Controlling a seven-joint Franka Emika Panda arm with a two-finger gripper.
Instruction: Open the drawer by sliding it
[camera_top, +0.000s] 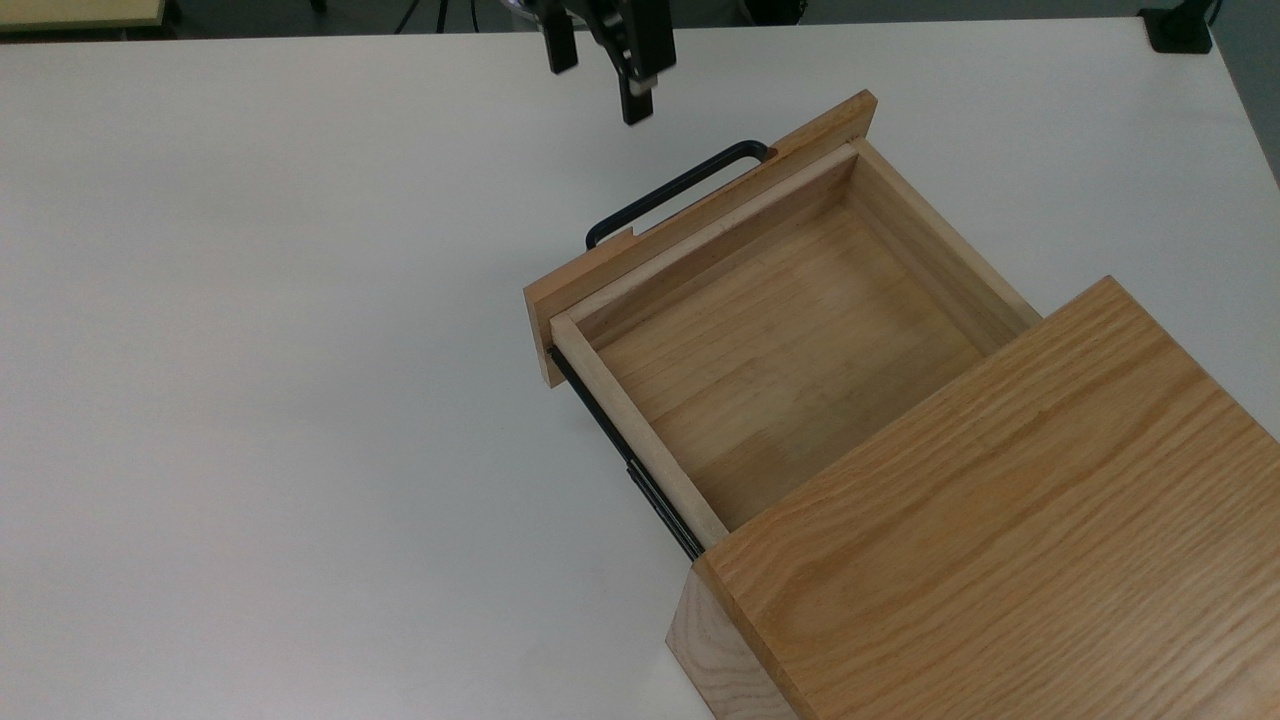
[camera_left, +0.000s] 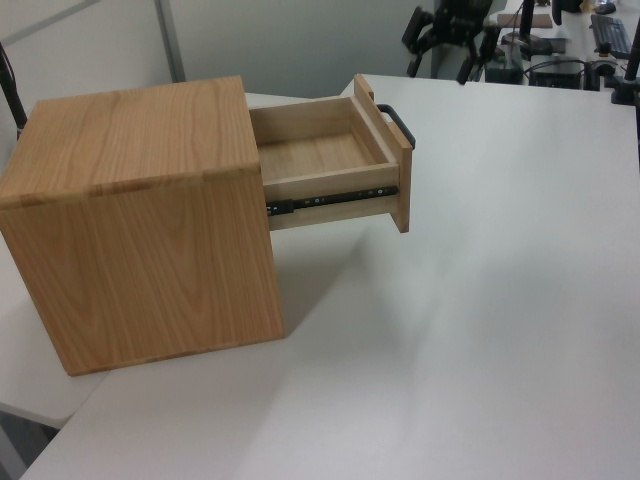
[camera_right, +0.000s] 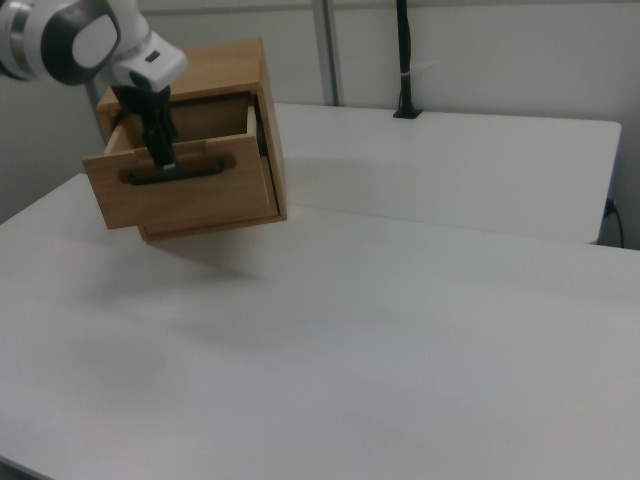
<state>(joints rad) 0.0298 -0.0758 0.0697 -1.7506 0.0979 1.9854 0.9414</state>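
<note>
Drawer (camera_top: 770, 340) slid well out; our claw (camera_top: 598, 72) apart, clear above handle (camera_top: 675, 192); we lift at a slant, avoid snagging

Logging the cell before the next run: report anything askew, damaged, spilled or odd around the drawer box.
Nothing stands out. The drawer is pulled well out of the oak housing, sits square on its side rail, and is empty inside. Its black handle looks straight. The gripper hangs open, apart from the handle, above the white table.

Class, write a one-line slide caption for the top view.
Drawer pulled well out of its box; open gripper hangs clear of the black handle.
</note>
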